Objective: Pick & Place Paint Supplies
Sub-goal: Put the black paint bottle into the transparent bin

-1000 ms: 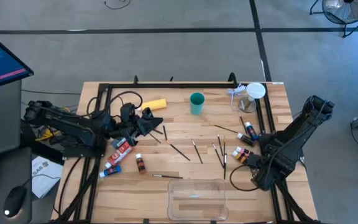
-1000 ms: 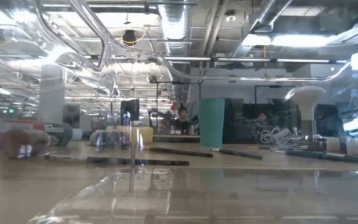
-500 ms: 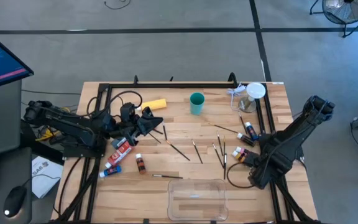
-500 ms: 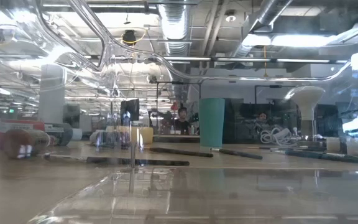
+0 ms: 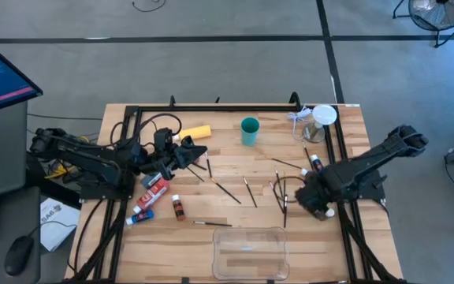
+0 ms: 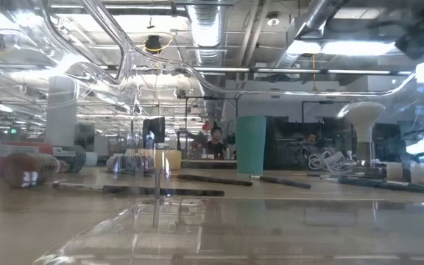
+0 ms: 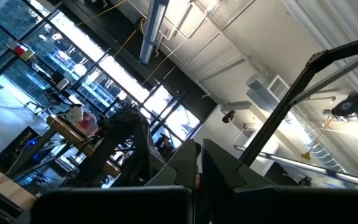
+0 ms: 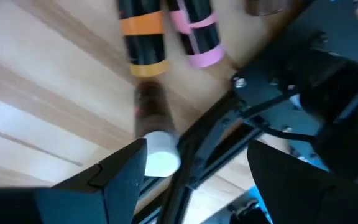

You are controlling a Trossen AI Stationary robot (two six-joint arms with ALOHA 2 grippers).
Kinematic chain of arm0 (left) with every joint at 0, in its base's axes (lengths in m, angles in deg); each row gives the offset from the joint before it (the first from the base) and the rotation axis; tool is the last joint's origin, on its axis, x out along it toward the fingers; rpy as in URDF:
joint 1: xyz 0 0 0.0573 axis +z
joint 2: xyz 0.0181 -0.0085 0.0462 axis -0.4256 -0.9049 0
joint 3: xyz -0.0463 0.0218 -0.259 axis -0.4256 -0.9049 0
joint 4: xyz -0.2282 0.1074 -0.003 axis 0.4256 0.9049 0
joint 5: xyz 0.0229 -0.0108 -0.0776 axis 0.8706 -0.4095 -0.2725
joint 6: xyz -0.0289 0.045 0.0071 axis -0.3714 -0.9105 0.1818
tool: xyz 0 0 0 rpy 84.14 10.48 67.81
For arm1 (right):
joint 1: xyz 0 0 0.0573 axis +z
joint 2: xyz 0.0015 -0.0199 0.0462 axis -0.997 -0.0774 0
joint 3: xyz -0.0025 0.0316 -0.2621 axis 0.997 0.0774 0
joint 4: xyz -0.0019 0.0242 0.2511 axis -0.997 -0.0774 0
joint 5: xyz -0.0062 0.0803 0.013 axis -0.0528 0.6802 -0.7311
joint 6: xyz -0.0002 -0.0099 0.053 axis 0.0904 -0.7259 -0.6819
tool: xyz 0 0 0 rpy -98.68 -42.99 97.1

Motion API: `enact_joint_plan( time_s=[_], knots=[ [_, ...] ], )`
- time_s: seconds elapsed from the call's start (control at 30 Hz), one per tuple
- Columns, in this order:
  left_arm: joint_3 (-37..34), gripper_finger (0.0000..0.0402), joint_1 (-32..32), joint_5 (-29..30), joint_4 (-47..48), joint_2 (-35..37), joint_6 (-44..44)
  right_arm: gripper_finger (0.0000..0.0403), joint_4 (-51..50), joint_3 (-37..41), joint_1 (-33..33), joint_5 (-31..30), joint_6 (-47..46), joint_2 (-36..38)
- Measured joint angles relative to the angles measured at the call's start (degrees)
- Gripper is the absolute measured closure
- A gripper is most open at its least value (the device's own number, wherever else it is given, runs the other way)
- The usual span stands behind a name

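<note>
Right gripper (image 5: 312,199), fingers spread, hangs over paint bottles (image 5: 315,166) crowded against the table's right frame rail (image 5: 339,158). Left gripper (image 5: 198,154), pressed together, rests left; brushes (image 5: 247,192) lie mid-table.

1. A yellow plastic bottle (image 5: 197,132) lies on its side near the far left of the bench.
2. A red paint tube (image 5: 155,188) and a blue paint tube (image 5: 142,211) lie flat at the left.
3. A small brown bottle with a white cap (image 5: 178,207) lies beside them.
4. Thin dark-handled brushes (image 5: 228,191) lie scattered across the middle.
5. An orange-banded tube (image 8: 143,37) and a pink-banded tube (image 8: 196,31) lie side by side at the right edge, a white-capped brown bottle (image 8: 153,133) just beside them.
</note>
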Motion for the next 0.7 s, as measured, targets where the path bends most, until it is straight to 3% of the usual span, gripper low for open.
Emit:
enact_joint_plan(
  time_s=[0.17, 0.3, 0.47, 0.7],
  knots=[
    [0.0, 0.04, 0.01, 0.0, 0.01, 0.0, 0.81, 0.0131, 0.83, 0.0, -4.89, 1.17, 2.2, -0.01],
    [0.0, 0.04, -0.52, 0.01, 0.01, -0.02, 0.82, 0.0131, 3.84, 1.99, -6.6, 6.63, 3.56, -0.01],
    [0.0, 0.04, -1.29, -0.01, 0.01, -0.02, 0.76, 0.0131, 8.09, 8.42, -5.61, 13.62, 4.07, -0.04],
    [0.0, 0.04, -1.3, -0.02, 0.01, -0.02, 0.57, 0.0131, 15.63, 12.79, -3.82, 16.47, 2.6, -0.04]
  ],
)
